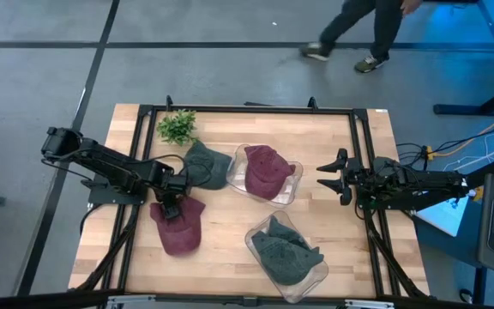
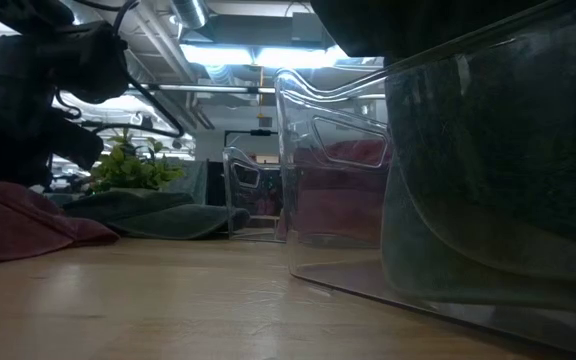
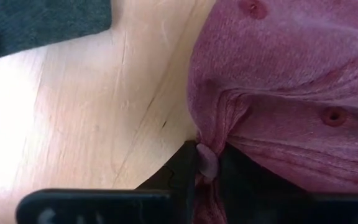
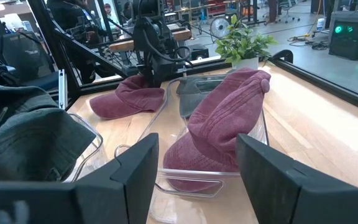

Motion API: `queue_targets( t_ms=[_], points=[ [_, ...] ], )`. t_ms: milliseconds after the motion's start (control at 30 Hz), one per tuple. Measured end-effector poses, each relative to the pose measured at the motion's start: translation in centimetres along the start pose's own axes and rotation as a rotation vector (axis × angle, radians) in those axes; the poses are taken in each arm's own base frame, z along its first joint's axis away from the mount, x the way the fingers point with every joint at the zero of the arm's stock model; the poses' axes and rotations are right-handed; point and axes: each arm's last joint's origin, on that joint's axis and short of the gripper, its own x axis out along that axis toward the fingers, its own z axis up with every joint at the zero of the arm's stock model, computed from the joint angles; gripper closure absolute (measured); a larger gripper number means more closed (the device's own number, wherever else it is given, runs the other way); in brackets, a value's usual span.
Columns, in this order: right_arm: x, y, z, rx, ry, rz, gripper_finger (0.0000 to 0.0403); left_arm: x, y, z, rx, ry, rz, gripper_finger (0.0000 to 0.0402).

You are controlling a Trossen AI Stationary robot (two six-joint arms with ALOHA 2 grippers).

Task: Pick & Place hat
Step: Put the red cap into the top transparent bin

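Left tool (image 3: 207,163): jaws pinched on a fold of the loose maroon hat (image 1: 178,227), which lies on the worktop (image 1: 230,236) near its left edge. Right tool (image 1: 326,177): half open, idle at the right edge. Two bins hold hats already; this hat remains unlifted, unplaced.

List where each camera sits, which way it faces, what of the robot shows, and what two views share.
High view: above the table, looking straight down; both arms show, left gripper on the loose maroon hat, right gripper open at the table's right.
Low view: at tabletop height, facing across past the clear bins; a dark arm at upper left.
Left wrist view: looking down; its fingers pinch maroon fabric.
Right wrist view: facing across the table; its open fingers frame the binned maroon hat.
Shared: high and right wrist views both show the plant.
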Motion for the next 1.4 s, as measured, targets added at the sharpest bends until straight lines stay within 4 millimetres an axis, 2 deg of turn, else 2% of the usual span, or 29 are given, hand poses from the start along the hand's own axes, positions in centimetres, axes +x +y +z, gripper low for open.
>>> queue_targets(
  t_ms=[200,633,1000,1400],
  points=[
    [0.0,0.0,0.0,0.0,0.0,0.0,0.0189,-0.5,-0.2,0.0,0.044,-0.055,-0.031,0.0369],
    [0.0,0.0,0.0,0.0,0.0,0.0,0.0189,-2.5,-0.7,-1.3,0.14,-0.157,-0.102,0.0369],
    [0.0,0.0,0.0,0.0,0.0,0.0,0.0189,-4.6,-0.8,-1.8,0.159,-0.318,-0.206,0.0369],
    [0.0,0.0,0.0,0.0,0.0,0.0,0.0189,-6.7,-1.5,-1.4,0.136,-0.533,-0.367,0.0369]
  ],
)
